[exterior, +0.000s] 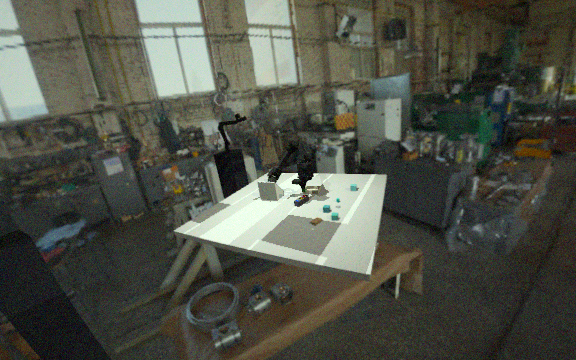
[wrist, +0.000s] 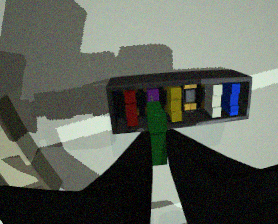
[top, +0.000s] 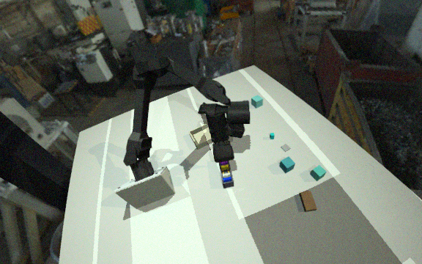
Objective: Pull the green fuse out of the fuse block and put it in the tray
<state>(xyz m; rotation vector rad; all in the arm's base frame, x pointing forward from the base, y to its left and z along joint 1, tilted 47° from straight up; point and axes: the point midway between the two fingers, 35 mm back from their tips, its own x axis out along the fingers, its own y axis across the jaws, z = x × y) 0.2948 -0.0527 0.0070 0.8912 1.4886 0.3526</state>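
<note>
My gripper (wrist: 156,137) (exterior: 303,189) is shut on the green fuse (wrist: 157,119). The fuse is out of its slot and held above the fuse block (wrist: 180,78) (top: 228,185). In the wrist view it overlaps the block's near wall and partly covers the purple fuse (wrist: 153,94). The red (wrist: 131,107), yellow (wrist: 175,104), white (wrist: 217,101) and blue (wrist: 234,99) fuses stand in the block; an empty slot (wrist: 190,96) shows between yellow and white. The open cream tray (top: 193,140) is behind the block, partly hidden by the arm; its wall (wrist: 37,160) shows at the wrist view's left.
A pale box (top: 149,194) (exterior: 269,191) stands left of the block, with a black jointed arm (top: 143,117) reaching down to it. Right of the block lie teal cubes (top: 287,164) (top: 318,172) (top: 257,101), a tiny teal cube (top: 272,136), a grey tile (top: 286,147) and a brown slab (top: 308,201).
</note>
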